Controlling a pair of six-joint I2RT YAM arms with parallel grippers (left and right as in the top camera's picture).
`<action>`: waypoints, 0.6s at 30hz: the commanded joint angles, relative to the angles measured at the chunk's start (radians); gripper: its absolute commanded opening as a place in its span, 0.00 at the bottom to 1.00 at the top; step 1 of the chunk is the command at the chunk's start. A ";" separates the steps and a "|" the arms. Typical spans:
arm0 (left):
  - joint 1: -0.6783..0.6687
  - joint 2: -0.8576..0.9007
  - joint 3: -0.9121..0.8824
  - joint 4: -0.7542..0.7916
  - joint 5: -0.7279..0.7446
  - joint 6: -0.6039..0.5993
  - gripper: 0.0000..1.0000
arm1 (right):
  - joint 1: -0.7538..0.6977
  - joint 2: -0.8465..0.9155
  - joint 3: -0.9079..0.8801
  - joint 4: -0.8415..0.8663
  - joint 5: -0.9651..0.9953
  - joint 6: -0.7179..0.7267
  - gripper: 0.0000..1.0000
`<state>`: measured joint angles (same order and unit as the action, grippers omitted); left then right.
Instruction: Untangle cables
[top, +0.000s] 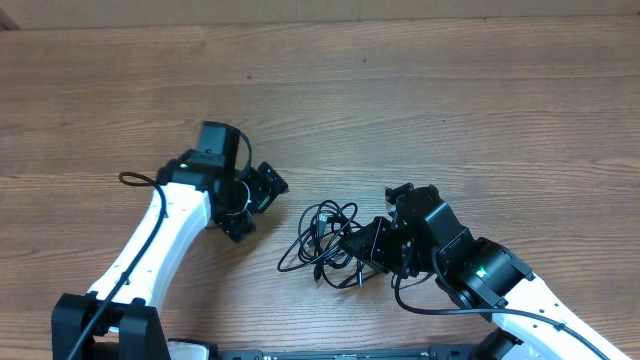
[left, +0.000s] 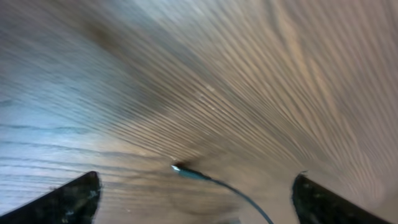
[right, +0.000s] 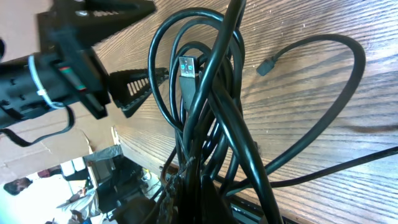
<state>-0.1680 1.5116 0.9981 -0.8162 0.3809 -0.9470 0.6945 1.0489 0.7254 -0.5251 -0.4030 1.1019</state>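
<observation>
Held up above the table (top: 450, 100), near its middle, a little toward the robot's side, the cables (top: 322, 235) are forming one loose black knot of crossing loops. A few strands are spreading out of it to the left and downward.

The right gripper (top: 362, 252) is touching the right side of this knot. Its jaws are closing fully on a bunch of the cables. In the right wrist view, the strands are running together at the bottom of the picture, where they are being pinched, and fanning upward from there. One flat silver plug (right: 186, 67) is hanging among the loops. A small plug (right: 266, 66) is hanging above the table to the right, at the end of a wide free loop.

The left gripper (top: 257, 203) is standing to the left of the knot, near it but apart from it. Its jaws are standing wide open and are holding nothing. In the left wrist view, which is blurred, its two fingers (left: 68, 199) are showing only as dark tips at the lower corners. One thin cable end (left: 186, 172) is showing between them, touching neither.
</observation>
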 joint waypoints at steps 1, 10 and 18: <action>0.058 -0.039 0.059 -0.003 0.158 0.196 0.99 | -0.004 -0.003 -0.006 0.006 0.022 -0.011 0.04; 0.089 -0.246 0.091 -0.140 0.126 0.254 1.00 | -0.004 -0.003 -0.006 0.008 0.097 0.061 0.04; 0.089 -0.443 0.034 -0.209 0.072 0.252 0.96 | -0.004 -0.003 -0.006 0.017 0.100 0.061 0.04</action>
<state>-0.0780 1.1168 1.0641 -1.0180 0.4747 -0.7212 0.6945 1.0500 0.7254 -0.5236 -0.3134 1.1553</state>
